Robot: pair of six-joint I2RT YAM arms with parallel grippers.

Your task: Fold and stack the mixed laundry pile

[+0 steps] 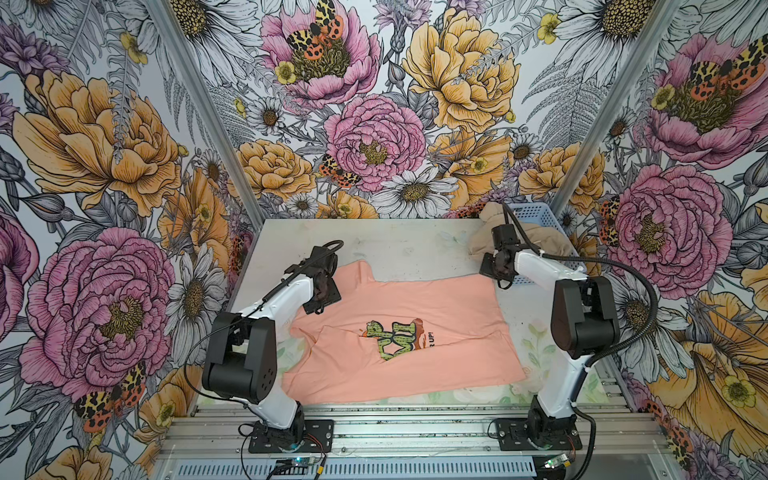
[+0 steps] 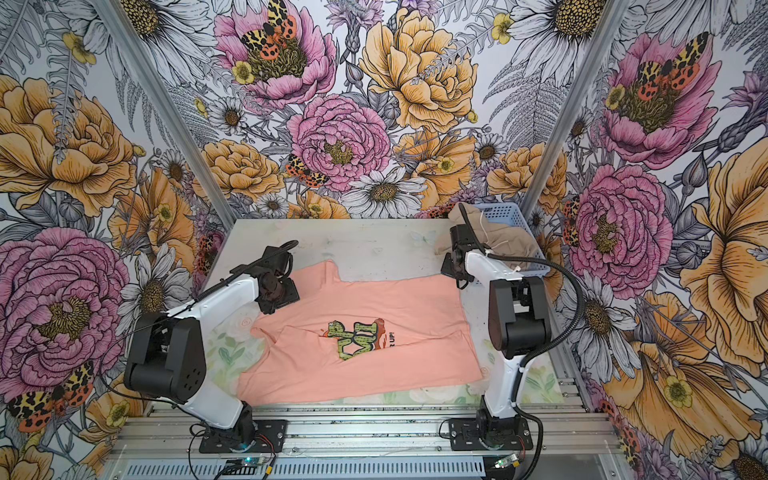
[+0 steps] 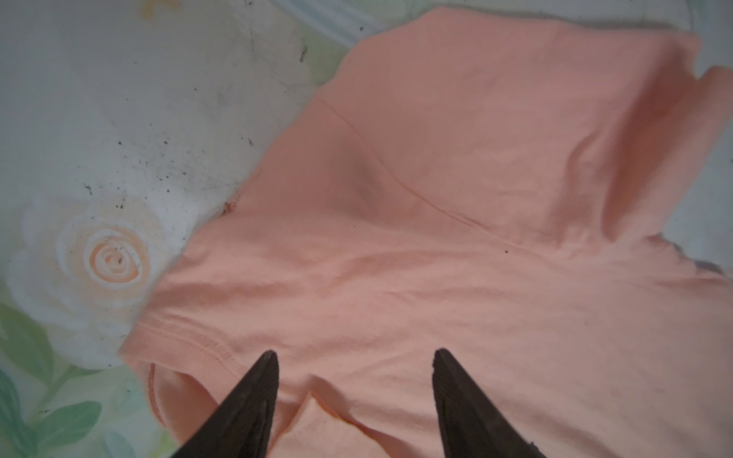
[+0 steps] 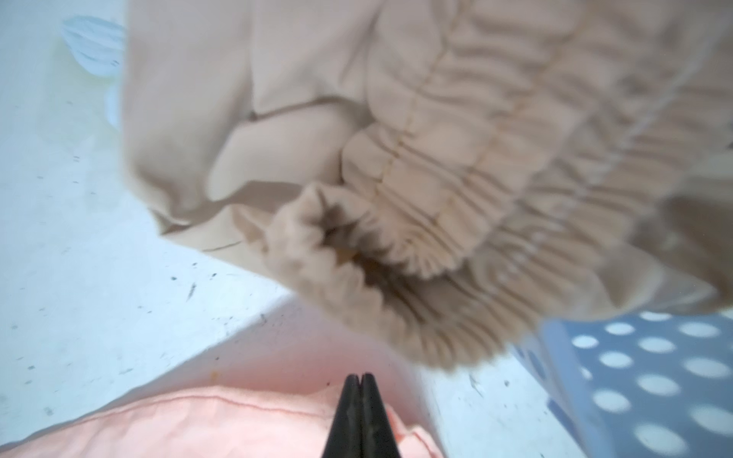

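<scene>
While the peach T-shirt (image 1: pixel 407 316) is lying spread on the desk (image 1: pixel 374 241), the left tool (image 3: pixel 355 353) is hovering apart near its collar; the right tool (image 4: pixel 361 374), closed at the far corner, is probably needing a firm pinch before folding.

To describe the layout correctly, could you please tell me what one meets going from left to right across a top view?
Left gripper → peach T-shirt → right gripper → blue basket.
</scene>
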